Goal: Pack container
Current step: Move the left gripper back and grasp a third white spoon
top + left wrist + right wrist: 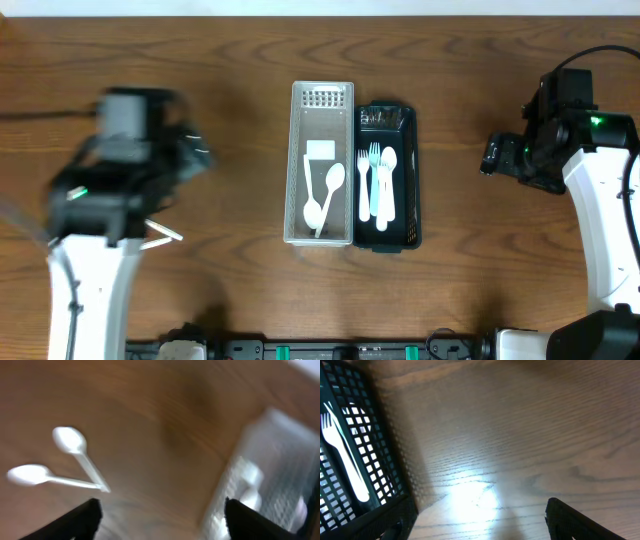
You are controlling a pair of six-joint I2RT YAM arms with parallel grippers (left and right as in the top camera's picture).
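A white basket (298, 150) in the table's middle holds white spoons (326, 194). A black basket (410, 150) beside it on the right holds white and pale blue forks (376, 185). Two white spoons (65, 462) lie crossed on the wood at the left; in the overhead view only their handles (160, 236) show past the left arm. My left gripper (160, 517) is open and empty, blurred, above bare wood between those spoons and the white basket (280, 465). My right gripper (480, 520) is open and empty over bare wood, right of the black basket (350, 445).
The right arm (600, 170) stands near the table's right edge. The left arm (110, 190) covers part of the left side. A fork (342, 455) shows through the black basket's mesh.
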